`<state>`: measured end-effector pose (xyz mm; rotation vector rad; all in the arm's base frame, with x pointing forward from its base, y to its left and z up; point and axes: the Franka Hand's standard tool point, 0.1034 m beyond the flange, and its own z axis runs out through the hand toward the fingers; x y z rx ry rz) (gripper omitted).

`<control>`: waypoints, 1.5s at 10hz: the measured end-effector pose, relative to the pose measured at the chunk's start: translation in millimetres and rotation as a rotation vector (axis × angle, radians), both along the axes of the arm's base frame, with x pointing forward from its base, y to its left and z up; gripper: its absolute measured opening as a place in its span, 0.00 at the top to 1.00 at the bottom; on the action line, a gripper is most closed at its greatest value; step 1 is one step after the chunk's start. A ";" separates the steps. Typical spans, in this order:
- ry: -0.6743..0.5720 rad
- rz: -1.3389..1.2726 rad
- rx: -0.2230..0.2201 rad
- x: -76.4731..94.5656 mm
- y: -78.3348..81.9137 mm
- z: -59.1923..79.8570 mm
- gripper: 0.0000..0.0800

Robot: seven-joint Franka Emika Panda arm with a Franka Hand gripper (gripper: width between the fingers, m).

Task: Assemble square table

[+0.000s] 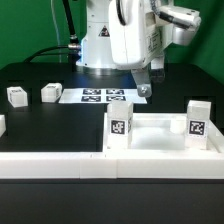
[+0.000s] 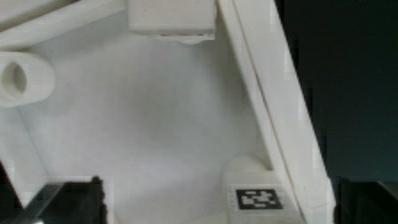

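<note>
The square table slab (image 1: 155, 137) lies top down behind the long white low wall. Two tagged white legs (image 1: 118, 128) (image 1: 197, 120) stand upright in its near corners. Two loose legs (image 1: 17, 96) (image 1: 50, 92) lie on the exterior view's left, and something white shows at the edge (image 1: 2, 125). My gripper (image 1: 143, 90) hangs above the slab's far side, open and holding nothing. The wrist view shows the slab's inner face (image 2: 143, 130), a round corner socket (image 2: 22, 78), one leg (image 2: 178, 20) and a tagged leg (image 2: 258, 195) below, between my spread fingers (image 2: 71, 200).
The marker board (image 1: 105, 96) lies flat behind the slab, under the arm. The long white low wall (image 1: 100, 162) runs across the front. The robot base (image 1: 105, 45) stands at the back centre. The table is black.
</note>
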<state>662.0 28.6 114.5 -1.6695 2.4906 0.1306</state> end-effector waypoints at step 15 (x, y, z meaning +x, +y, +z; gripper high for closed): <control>0.166 0.330 0.003 -108.3 10.6 -58.8 0.19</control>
